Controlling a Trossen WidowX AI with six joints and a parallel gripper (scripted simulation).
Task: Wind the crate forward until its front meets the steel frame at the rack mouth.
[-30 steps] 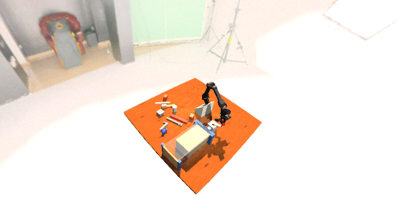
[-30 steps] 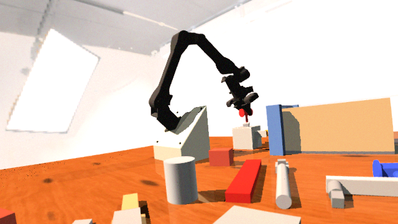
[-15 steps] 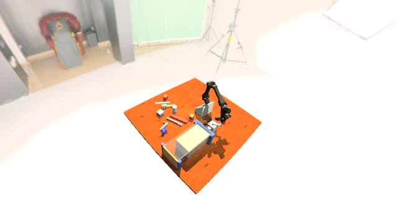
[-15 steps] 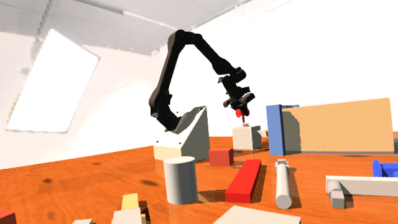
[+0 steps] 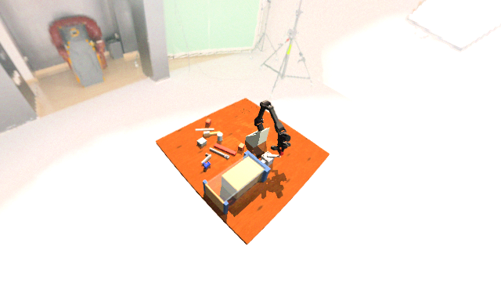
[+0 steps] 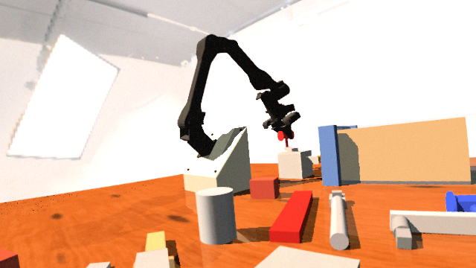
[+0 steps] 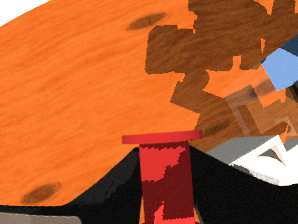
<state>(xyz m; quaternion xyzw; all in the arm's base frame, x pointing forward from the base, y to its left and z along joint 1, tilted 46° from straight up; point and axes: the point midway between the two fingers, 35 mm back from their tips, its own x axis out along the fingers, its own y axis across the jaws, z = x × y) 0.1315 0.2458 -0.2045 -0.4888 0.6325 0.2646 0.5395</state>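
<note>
The winch [image 5: 267, 158] [image 6: 290, 164] is a small pale block in front of the cubby. The handle's pale arm [image 5: 274, 156] lies across its top, and its red upright grip [image 6: 286, 141] [image 7: 166, 172] stands on the side away from the cubby. My gripper [image 5: 281, 152] [image 6: 286, 134] [image 7: 160, 152] is shut on the red grip. The pale crate [image 5: 243, 172] sits flat inside the clear-panelled cubby, towards the winch end. Its front is close behind the blue frame [image 5: 265, 174] [image 6: 329, 156]; contact cannot be told. The key in the winch hole is hidden.
A red bar [image 5: 225, 149] [image 6: 291, 217], a grey rod [image 5: 219, 153] [image 6: 338, 223], a grey cylinder [image 5: 220, 137] [image 6: 216, 217] and a blue spool [image 5: 206, 165] [image 6: 465, 203] lie beside the cubby. A red block [image 5: 241, 146] [image 6: 264, 187] is near the arm's wedge base [image 5: 256, 139] [image 6: 234, 169].
</note>
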